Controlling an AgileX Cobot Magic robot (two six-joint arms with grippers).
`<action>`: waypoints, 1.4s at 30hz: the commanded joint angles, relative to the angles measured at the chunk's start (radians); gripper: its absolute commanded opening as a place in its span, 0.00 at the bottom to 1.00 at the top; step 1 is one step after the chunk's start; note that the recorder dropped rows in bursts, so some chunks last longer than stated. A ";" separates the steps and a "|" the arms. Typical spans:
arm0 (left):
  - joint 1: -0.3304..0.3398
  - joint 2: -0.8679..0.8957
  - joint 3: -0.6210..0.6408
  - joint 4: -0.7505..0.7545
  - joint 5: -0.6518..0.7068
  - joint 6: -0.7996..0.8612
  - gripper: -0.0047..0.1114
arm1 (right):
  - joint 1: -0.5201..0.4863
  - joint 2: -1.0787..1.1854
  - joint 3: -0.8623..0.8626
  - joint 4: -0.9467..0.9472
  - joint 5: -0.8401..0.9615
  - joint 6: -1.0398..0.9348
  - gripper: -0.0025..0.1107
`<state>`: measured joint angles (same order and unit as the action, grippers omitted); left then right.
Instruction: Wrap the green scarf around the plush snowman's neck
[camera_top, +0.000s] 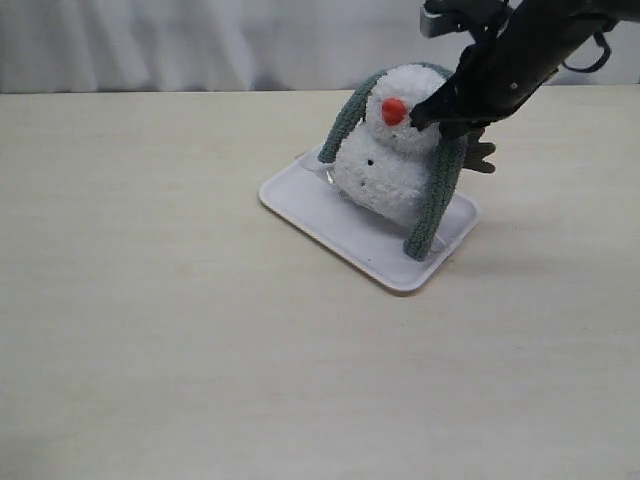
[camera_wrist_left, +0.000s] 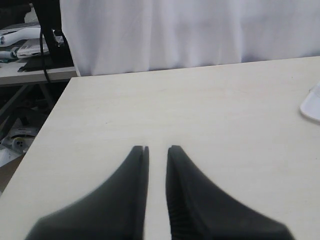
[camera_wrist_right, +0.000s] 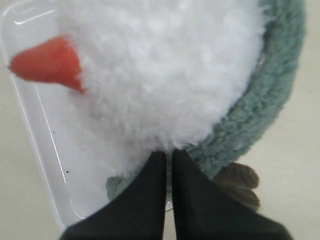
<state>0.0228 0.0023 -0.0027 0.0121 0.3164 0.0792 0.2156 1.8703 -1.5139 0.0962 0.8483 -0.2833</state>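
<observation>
The plush snowman leans on a white tray, orange nose facing the camera. The green scarf lies draped behind its head, one end hanging down each side onto the tray. My right gripper is against the right side of the head. In the right wrist view its jaws stand nearly together, tips pinching the scarf beside the white fur. My left gripper hovers over bare table with a narrow gap, holding nothing; the exterior view does not show it.
A brown twig arm sticks out of the snowman just under my right arm. A corner of the tray shows at the edge of the left wrist view. White curtain backs the table; shelves with clutter stand beyond its left edge.
</observation>
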 joint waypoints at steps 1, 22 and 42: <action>0.005 -0.002 0.003 -0.005 -0.008 0.003 0.16 | -0.006 -0.062 -0.008 -0.012 -0.038 -0.008 0.06; 0.005 -0.002 0.003 -0.003 -0.008 0.003 0.16 | -0.004 0.059 0.016 -0.114 -0.059 0.127 0.06; 0.005 -0.002 0.003 -0.003 -0.008 0.003 0.16 | -0.004 -0.011 0.014 0.042 -0.031 -0.072 0.06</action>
<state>0.0228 0.0023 -0.0027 0.0121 0.3164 0.0792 0.2140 1.9057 -1.5012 0.1569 0.8462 -0.3441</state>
